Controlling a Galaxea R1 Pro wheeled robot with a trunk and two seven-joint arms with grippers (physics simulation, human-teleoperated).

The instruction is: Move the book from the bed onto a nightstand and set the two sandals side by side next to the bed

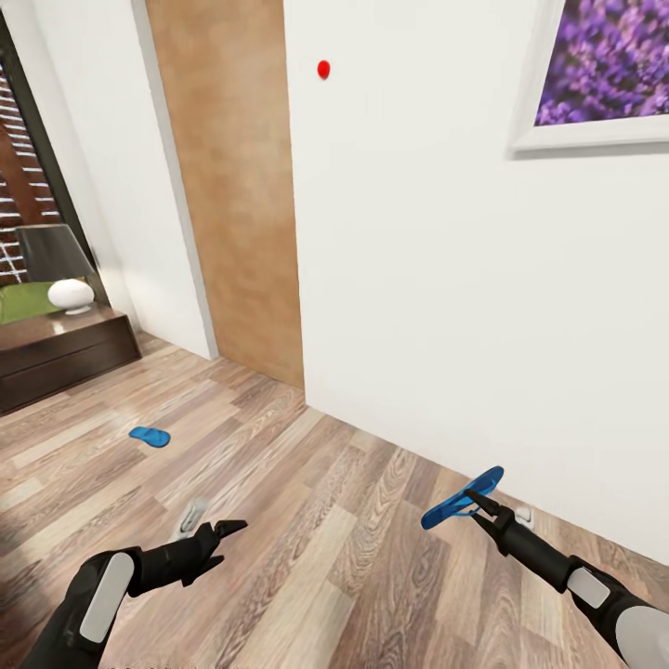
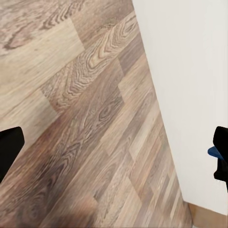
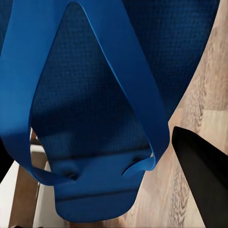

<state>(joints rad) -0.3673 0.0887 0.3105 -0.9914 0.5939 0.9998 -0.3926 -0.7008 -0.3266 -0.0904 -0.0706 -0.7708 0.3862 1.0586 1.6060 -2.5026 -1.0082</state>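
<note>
Nearest, low in the head view, both dark arms reach forward over the wood-plank floor (image 1: pixel 325 557). On the left, the left gripper (image 1: pixel 223 539) holds nothing, its two black fingers spread a little way apart above the planks; in the left wrist view its fingertips (image 2: pixel 9 147) sit at the picture's opposite edges with bare floor between them. On the right, the right gripper (image 1: pixel 476 502) is closed on the strap of one blue sandal (image 1: pixel 462 500), which hangs lifted off the floor, tilted, close to the white wall (image 1: pixel 446 279). The right wrist view shows that same sandal (image 3: pixel 90 109) up close, its thong straps running across the textured sole, with one black finger (image 3: pixel 204 180) beside it.

Farther off and to the left, the second sandal (image 1: pixel 149 436) lies flat on the floor, well apart from both grippers. Beyond it, at the far left, stands a dark-brown nightstand (image 1: pixel 60 358) with a lamp (image 1: pixel 67 279) on top, its white rounded base under a dark shade. Behind that is a dark-framed window (image 1: pixel 23 158). A light-brown wooden door (image 1: pixel 232 186) stands to the right of it, and a framed purple picture (image 1: pixel 604 70) hangs on the wall at the upper right.
</note>
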